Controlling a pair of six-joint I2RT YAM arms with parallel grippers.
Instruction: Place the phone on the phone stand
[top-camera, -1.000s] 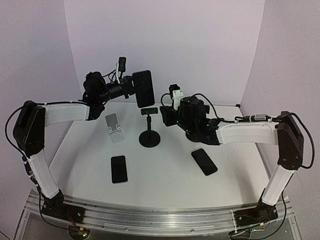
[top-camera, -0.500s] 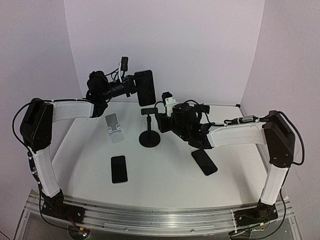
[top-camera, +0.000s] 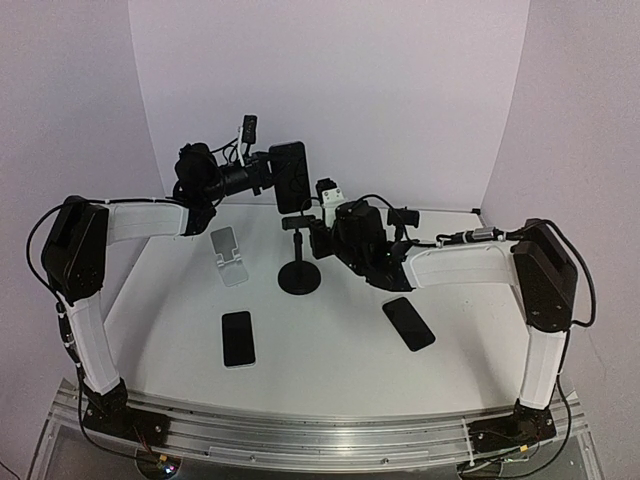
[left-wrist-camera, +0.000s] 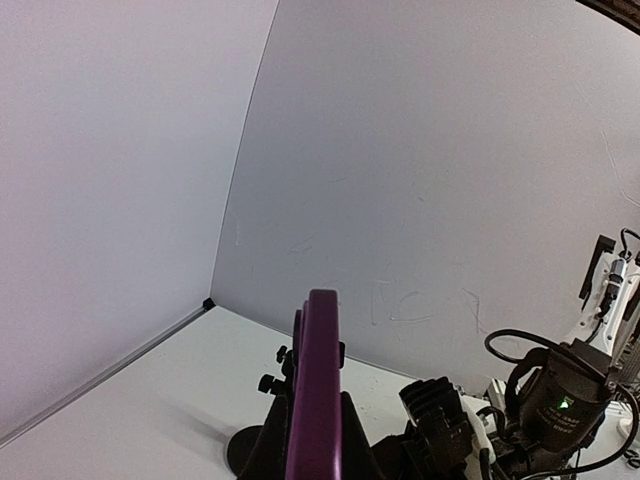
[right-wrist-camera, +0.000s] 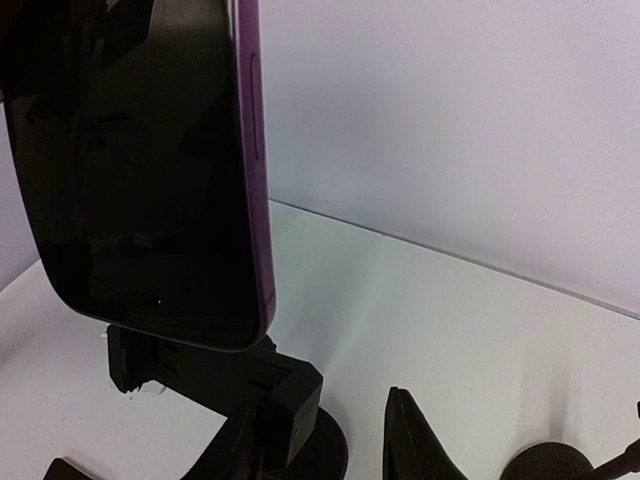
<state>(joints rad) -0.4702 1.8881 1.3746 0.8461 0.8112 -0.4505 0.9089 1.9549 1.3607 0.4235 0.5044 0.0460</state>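
Observation:
The phone (top-camera: 290, 175), black-screened in a purple case, hangs upright in the air above the black phone stand (top-camera: 298, 262), with my left gripper (top-camera: 272, 175) shut on it. From the left wrist the phone (left-wrist-camera: 315, 390) shows edge-on between my fingers, another black stand (left-wrist-camera: 262, 385) farther behind it. My right gripper (top-camera: 312, 232) is at the stand's clamp head. In the right wrist view the phone (right-wrist-camera: 140, 170) fills the upper left. The clamp head (right-wrist-camera: 285, 395) sits between my open fingers, with a gap to the right fingertip (right-wrist-camera: 412, 440).
A white folding stand (top-camera: 228, 257) is left of the black ones. Two other dark phones lie flat on the table, one front left (top-camera: 237, 338) and one front right (top-camera: 408, 323). The back wall stands close behind.
My right arm has reached left to the stand's clamp head and its jaws have narrowed. The left arm, holding the phone, shifted only slightly.

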